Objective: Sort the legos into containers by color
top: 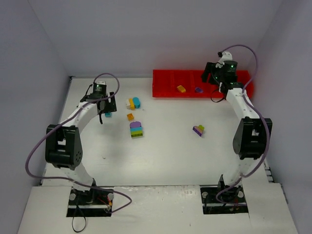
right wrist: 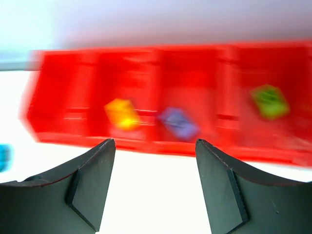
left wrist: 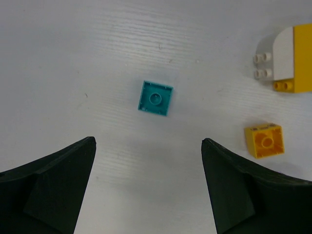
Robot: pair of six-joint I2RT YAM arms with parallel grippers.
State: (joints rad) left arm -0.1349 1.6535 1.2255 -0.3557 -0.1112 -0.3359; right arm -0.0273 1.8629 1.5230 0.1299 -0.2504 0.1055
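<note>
Left wrist view: the teal brick (left wrist: 155,98) lies on the white table (left wrist: 73,53), at 12 o'clock from my left gripper (left wrist: 148,142) and touching neither finger.
Neighbours: a yellow brick (left wrist: 263,140) sits at 4 o'clock of the teal one and a white-and-yellow piece (left wrist: 285,58) at 2 o'clock, both apart from it.
Loose stacks: from above, there's a purple-teal-green stack (top: 136,129) mid-table, with a purple-olive pair (top: 198,129) at its 3 o'clock, well apart.
Tray: the red tray (top: 165,90) is at 1 o'clock on the table. A yellow lego (right wrist: 122,113), purple lego (right wrist: 179,123) and green lego (right wrist: 268,101) each have their own compartment, side by side. Pretty blurry view, though.
Left side: my fingers are spread wide and empty, hovering over the teal brick.
Right side: my right gripper (right wrist: 155,142) is released, with nothing between the fingers, facing the tray's near wall.
</note>
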